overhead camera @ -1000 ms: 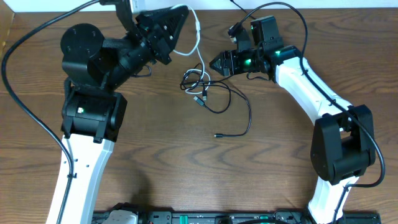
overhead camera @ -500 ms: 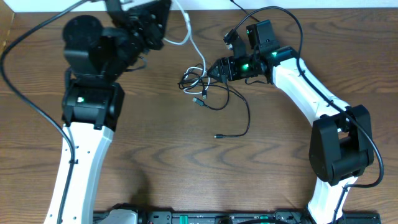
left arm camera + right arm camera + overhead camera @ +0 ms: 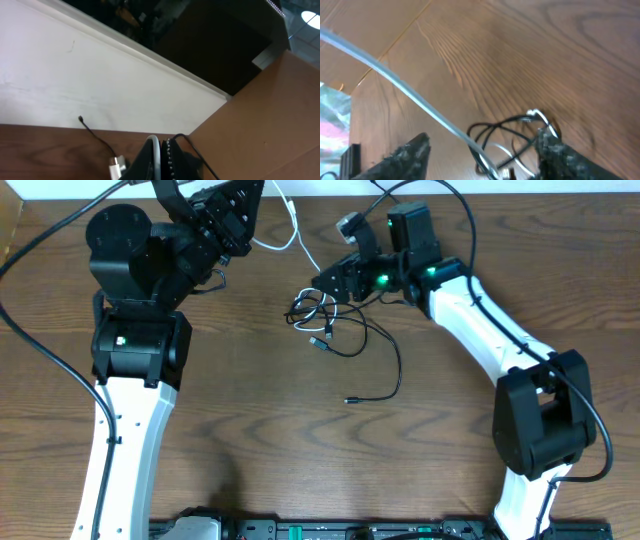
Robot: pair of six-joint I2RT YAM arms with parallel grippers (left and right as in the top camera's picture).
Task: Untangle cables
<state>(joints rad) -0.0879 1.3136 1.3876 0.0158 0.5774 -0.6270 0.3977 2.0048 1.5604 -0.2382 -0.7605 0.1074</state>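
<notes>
We see the left gripper (image 3: 159, 151) jaws pinching the white cable (image 3: 312, 256), which is stretched toward the counter's (image 3: 250, 430) far edge; the right gripper (image 3: 482, 147) jaws are spread.

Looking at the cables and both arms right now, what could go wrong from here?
1. The left tool is shut on the white cable, which runs into the tangle; more pulling may drag or tighten the tangle rather than free it.
2. The right tool hangs open by the tangle, where the black cable loops too; closing could pinch both cords together.
</notes>
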